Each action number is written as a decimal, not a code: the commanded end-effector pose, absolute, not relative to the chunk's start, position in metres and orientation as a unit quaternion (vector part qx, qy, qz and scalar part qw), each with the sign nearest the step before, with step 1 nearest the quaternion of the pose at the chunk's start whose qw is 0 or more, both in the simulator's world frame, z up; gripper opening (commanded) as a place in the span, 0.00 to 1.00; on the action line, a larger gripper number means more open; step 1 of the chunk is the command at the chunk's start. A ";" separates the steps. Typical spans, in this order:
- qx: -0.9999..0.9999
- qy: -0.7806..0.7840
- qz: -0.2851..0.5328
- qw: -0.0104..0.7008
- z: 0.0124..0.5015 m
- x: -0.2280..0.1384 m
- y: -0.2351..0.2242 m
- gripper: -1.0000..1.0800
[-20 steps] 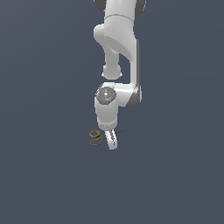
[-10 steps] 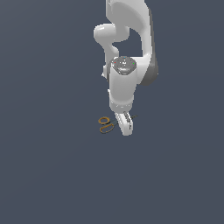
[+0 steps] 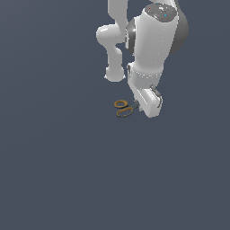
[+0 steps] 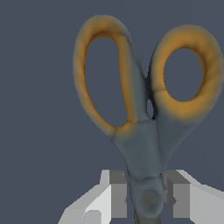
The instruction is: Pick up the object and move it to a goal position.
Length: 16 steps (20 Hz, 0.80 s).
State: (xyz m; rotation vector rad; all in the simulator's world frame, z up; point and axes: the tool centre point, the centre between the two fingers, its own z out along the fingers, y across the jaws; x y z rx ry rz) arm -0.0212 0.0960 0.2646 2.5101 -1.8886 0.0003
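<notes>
Arm: raised above the floor.
Gripper: fingers flank the scissors' pivot; they hold it.
Scissors: held off the floor, loops protruding.
Status: grasp confirmed; lift and carry to goal under way.

The arm is glossy white with rounded, tubular links and a dark grey band at one joint. Its top cap carries small red and cyan dots. The gripper has pale, angular fingers with grey rectangular pads.
</notes>
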 end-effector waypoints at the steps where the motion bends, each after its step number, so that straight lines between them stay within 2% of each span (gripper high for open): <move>1: 0.799 -0.602 0.001 0.001 0.293 -0.027 0.111 0.00; 16: 0.800 -0.601 0.001 0.000 0.437 -0.052 0.194 0.00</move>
